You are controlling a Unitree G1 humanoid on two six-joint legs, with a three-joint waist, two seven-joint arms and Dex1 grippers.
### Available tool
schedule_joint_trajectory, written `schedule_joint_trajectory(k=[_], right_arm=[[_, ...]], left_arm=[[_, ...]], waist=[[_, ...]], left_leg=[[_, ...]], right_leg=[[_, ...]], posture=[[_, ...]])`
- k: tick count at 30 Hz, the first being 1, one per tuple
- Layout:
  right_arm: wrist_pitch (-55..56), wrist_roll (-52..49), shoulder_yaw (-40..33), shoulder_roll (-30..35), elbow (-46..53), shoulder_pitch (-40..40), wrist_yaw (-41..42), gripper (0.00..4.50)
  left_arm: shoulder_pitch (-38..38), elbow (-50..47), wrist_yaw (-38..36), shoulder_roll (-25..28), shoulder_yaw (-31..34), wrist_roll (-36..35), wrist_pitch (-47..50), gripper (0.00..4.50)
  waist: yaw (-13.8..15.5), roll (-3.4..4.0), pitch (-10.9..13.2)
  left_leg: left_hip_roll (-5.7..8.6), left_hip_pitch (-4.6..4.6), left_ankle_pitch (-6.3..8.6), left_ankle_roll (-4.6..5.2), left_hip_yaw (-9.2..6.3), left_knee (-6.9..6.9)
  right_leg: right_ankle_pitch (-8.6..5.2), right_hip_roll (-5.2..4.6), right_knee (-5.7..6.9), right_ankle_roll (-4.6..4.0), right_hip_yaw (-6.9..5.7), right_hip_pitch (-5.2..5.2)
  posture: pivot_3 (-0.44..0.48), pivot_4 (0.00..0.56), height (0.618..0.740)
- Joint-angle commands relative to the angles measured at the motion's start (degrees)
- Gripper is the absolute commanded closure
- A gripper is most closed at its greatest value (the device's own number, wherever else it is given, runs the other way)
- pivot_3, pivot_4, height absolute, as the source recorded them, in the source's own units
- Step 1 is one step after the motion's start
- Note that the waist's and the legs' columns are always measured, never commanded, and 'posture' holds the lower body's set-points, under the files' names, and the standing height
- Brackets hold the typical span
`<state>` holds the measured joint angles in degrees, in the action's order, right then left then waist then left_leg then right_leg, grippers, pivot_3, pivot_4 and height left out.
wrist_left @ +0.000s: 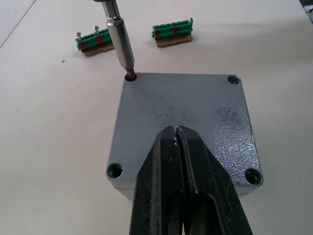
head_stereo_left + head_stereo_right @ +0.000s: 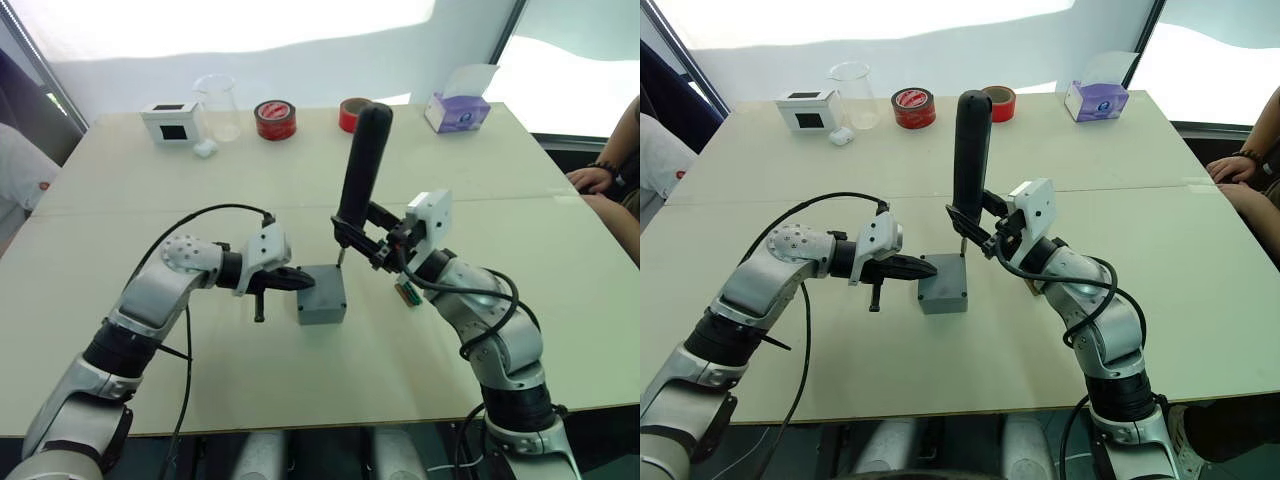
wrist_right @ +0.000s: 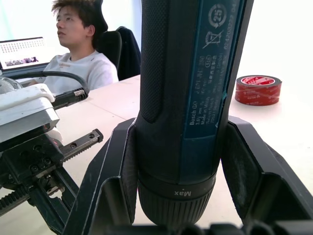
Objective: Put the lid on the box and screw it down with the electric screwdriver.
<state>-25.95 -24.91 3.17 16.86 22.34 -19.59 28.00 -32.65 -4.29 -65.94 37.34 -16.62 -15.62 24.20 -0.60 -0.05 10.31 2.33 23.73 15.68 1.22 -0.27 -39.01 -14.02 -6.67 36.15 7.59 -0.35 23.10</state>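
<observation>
The grey lid (image 1: 195, 105) lies on the small grey box (image 2: 322, 297) at the table's middle, its corner screw holes showing. My left gripper (image 1: 176, 131) is shut, its black fingertips resting on the lid's top from the left side (image 2: 303, 281). Over the box's far corner my right gripper (image 2: 358, 236) is shut on the electric screwdriver (image 2: 363, 160), a dark thick cylinder held upright. Its thin bit (image 1: 120, 41) stands in a far corner hole of the lid. The right wrist view shows both fingers (image 3: 117, 171) clamped on the tool's body (image 3: 186, 78).
Two green terminal blocks (image 1: 95, 41) (image 1: 173, 33) lie just right of the box. At the far edge stand a white box with a black screen (image 2: 172, 122), a clear beaker (image 2: 219, 106), two red tape rolls (image 2: 275, 119) and a purple tissue box (image 2: 458, 110). A person's hand (image 2: 590, 178) rests at the right edge.
</observation>
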Motion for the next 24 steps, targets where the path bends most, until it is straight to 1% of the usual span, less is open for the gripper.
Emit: schedule_joint_trajectory(k=[1,4,9,16,24], right_arm=[[-0.80,3.30,1.83,0.44,-2.95,2.32,-1.40,2.67],[-0.85,5.16,3.67,0.46,-4.09,2.96,-2.40,2.67],[-1.22,6.44,5.22,0.31,-5.24,3.67,-3.26,2.67],[-4.18,5.27,5.26,-0.75,-6.76,4.71,-4.77,2.67],[-4.19,5.52,5.45,-1.22,-7.03,4.71,-4.92,2.67]], left_arm=[[1.17,0.49,-0.14,0.44,-0.43,1.41,0.01,4.50],[1.45,0.16,0.05,0.42,-0.41,1.64,0.11,4.50],[1.73,-0.43,0.31,0.33,-0.44,1.83,0.55,4.50],[1.90,-0.50,0.27,0.32,-0.35,2.21,0.78,4.50],[1.95,-0.24,0.05,0.32,-0.54,2.57,0.69,4.50]], waist=[[0.01,0.00,-0.02],[0.00,-0.06,-0.23],[0.05,-0.17,-0.74],[0.06,-0.26,-1.22],[0.05,-0.25,-1.31]], left_leg=[[0.00,-0.08,0.01,0.01,0.00,0.01],[-0.01,-0.35,0.04,0.04,-0.01,0.06],[-0.01,-0.36,0.04,0.04,-0.02,0.06],[-0.02,-0.44,0.06,0.07,-0.04,0.10],[-0.02,-0.46,0.08,0.09,-0.05,0.13]], right_leg=[[0.00,0.00,-0.01,0.00,0.00,-0.07],[-0.03,0.00,-0.06,0.00,0.00,-0.35],[-0.03,0.00,-0.06,-0.01,0.00,-0.37],[-0.06,0.00,-0.11,-0.05,0.00,-0.44],[-0.08,-0.01,-0.12,-0.07,0.00,-0.45]], posture=[[0.000,0.150,0.740],[0.000,0.150,0.740],[0.000,0.150,0.740],[0.000,0.150,0.740],[0.000,0.150,0.740]])
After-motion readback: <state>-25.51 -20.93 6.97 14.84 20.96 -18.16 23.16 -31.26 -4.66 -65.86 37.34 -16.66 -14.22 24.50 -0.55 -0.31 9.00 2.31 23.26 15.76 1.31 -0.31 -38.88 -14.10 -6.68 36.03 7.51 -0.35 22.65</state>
